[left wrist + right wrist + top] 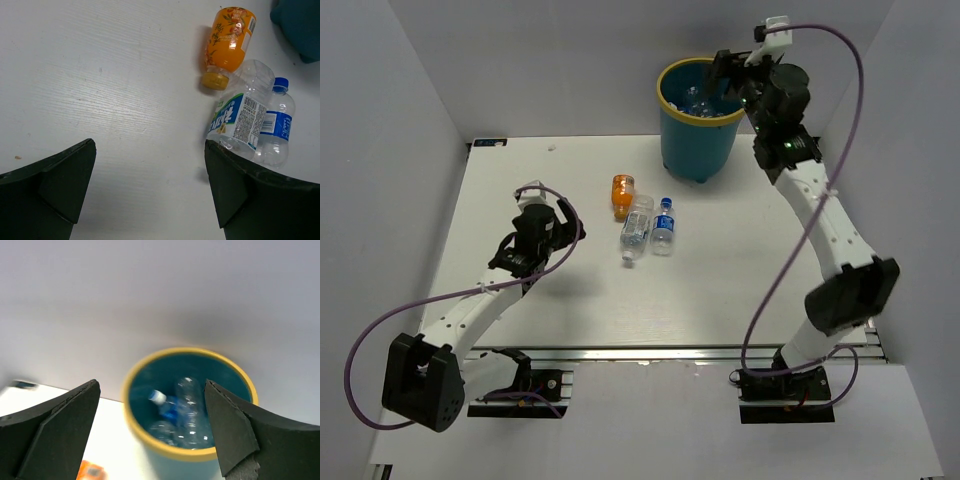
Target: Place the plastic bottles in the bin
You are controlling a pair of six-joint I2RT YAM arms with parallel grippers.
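The teal bin (pixel 695 150) with a yellow rim stands at the back of the table and holds several clear bottles (pixel 187 412). My right gripper (pixel 725 72) is open and empty above the bin's rim (pixel 170 450). Three bottles lie on the table in the middle: a short orange one (pixel 622 195), a clear one with a blue-green label (pixel 636 230) and a blue-capped one (pixel 664 226). In the left wrist view the orange bottle (pixel 229 42), labelled bottle (pixel 240 117) and blue-capped bottle (pixel 276 125) lie to the right. My left gripper (pixel 564 229) is open and empty, left of them.
White walls enclose the table on the left, back and right. The table's front edge (pixel 670 352) runs along a metal rail by the arm bases. Purple cables loop from both arms.
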